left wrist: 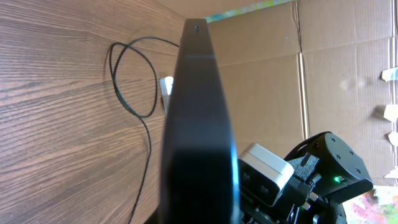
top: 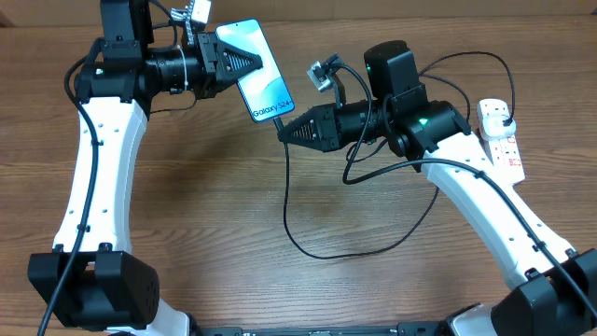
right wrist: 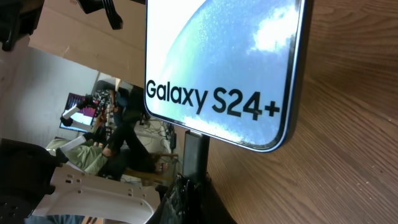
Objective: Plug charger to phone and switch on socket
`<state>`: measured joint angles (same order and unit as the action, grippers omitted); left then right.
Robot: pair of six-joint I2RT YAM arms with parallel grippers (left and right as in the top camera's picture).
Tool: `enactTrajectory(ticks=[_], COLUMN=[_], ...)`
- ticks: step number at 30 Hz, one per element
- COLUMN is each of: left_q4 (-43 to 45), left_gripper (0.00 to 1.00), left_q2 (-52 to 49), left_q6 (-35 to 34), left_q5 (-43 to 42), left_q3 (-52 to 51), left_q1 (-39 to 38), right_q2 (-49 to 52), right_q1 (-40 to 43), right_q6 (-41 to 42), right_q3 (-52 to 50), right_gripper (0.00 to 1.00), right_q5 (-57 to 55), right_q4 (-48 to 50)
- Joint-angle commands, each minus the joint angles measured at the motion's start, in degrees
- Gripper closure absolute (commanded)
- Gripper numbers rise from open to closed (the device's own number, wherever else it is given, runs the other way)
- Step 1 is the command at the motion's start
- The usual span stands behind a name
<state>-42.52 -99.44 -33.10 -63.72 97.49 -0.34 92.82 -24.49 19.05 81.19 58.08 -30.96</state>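
Note:
My left gripper (top: 235,63) is shut on the phone (top: 257,69) and holds it above the table, lit screen up, "Galaxy S24" end toward the right arm. In the left wrist view the phone (left wrist: 198,118) shows edge-on as a dark slab. My right gripper (top: 284,132) is shut on the charger's black connector (right wrist: 195,155), whose tip meets the phone's bottom edge (right wrist: 217,68). I cannot tell whether it is seated. The charger cable (top: 312,250) loops over the table to a black plug (top: 502,113) in the white socket (top: 506,147) at the far right.
The cable loop also lies on the wood in the left wrist view (left wrist: 127,93). Cardboard walls (left wrist: 323,68) stand behind the table. The right arm's white wrist camera (left wrist: 264,174) is close beside the phone. The socket's switch end is partly hidden by the right arm.

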Motion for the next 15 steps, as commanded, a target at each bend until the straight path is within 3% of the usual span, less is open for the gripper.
enactTrajectory(ticks=[1, 5, 15], left_q4=[-1.64, -1.73, -6.69], left_gripper=[0.96, 0.96, 0.96], left_q2=[0.09, 0.09, 0.09], left_q6=[0.81, 2.12, 7.89], left_q5=[-4.90, -4.66, 0.96], left_q3=[0.24, 0.24, 0.22], left_q1=[-3.72, -3.69, -3.69], right_q2=[-1.62, -1.62, -1.62], right_q1=[1.01, 1.01, 1.01], right_q6=[0.31, 0.13, -2.34], right_q3=[1.44, 1.42, 1.42], right_gripper=[0.96, 0.95, 0.63], right_q5=[-2.99, -3.02, -5.97], right_q4=[3.45, 2.34, -4.96])
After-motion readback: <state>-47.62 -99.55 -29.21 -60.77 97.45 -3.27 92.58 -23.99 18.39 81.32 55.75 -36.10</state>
